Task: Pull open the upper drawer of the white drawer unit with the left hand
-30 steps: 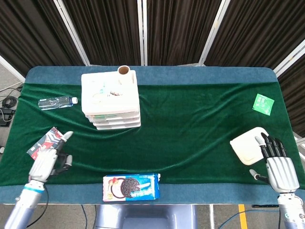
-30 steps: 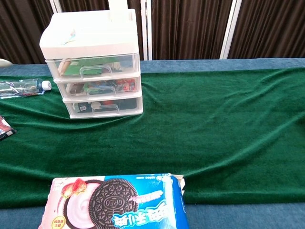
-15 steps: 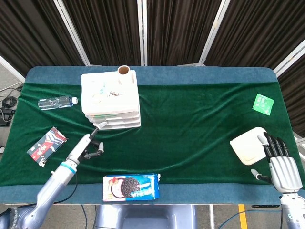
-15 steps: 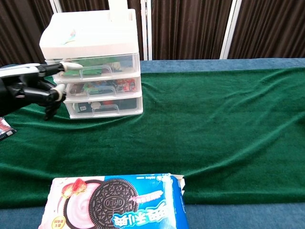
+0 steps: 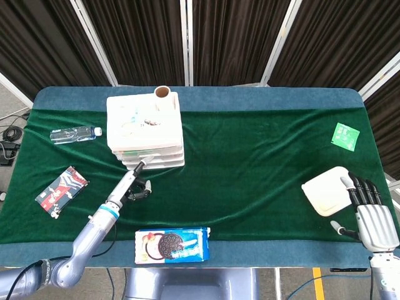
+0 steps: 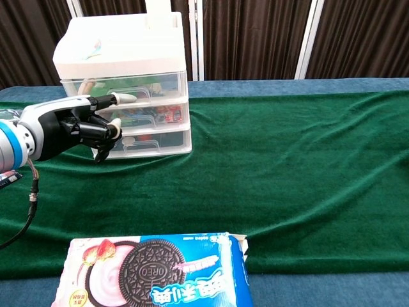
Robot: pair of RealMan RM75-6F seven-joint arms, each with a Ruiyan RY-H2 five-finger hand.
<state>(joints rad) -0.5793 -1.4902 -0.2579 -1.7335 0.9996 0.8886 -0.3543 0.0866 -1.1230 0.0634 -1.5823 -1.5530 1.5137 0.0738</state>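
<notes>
Green-clothed desk (image 5: 262,162): white drawer unit (image 6: 121,83) at far left, upper drawer (image 6: 128,88) closed. Left hand (image 6: 80,125) empty, one finger extended at its handle, others curled. Approach step; next, hook handle and pull

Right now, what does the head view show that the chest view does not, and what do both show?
Only the head view shows the right hand beside a white lid, and a green packet.

Only the chest view shows the three clear drawer fronts and the upper drawer shut.

Both show the left hand, one of its fingers extended toward the drawer unit, and the Oreo box.
</notes>
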